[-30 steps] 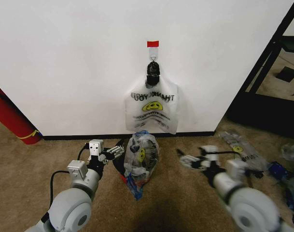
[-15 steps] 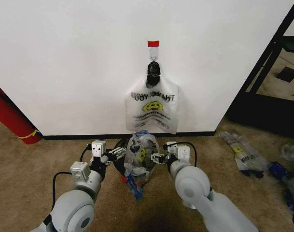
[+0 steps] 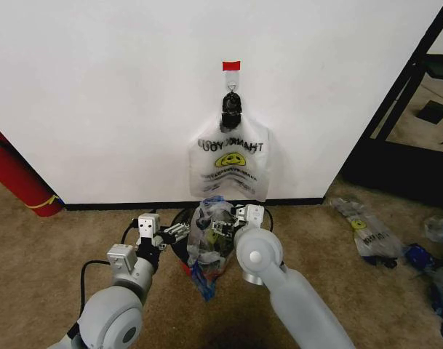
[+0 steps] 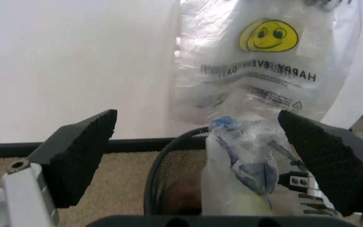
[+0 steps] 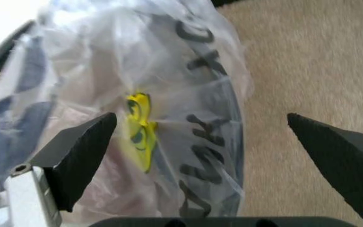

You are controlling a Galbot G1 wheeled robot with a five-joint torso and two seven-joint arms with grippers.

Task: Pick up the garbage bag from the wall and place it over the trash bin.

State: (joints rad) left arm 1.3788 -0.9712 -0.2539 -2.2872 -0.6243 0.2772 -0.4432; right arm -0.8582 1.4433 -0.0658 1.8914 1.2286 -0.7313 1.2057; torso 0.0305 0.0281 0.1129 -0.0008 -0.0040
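The garbage bag (image 3: 214, 243), crinkly clear plastic with a blue patch and a yellow smiley, sits bunched on the black mesh trash bin (image 3: 183, 219) at the foot of the white wall (image 3: 97, 87). My left gripper (image 3: 170, 233) is open just left of the bin's rim, aimed at the bag (image 4: 241, 175) and bin (image 4: 168, 182). My right gripper (image 3: 222, 224) is open against the bag's upper right side. In the right wrist view its wide-spread fingers flank the bag (image 5: 137, 94).
A whitish "THANK YOU" smiley bag (image 3: 230, 166) hangs from a dark hook (image 3: 230, 105) under a red tape strip (image 3: 230, 66). A red fire extinguisher (image 3: 14, 178) leans at the left. Flat clear bags (image 3: 363, 227) lie on the carpet at the right, near a black frame (image 3: 396, 109).
My right arm has swung in from the right across the carpet to the bag. The left gripper has hardly moved. The bag stays on the bin.
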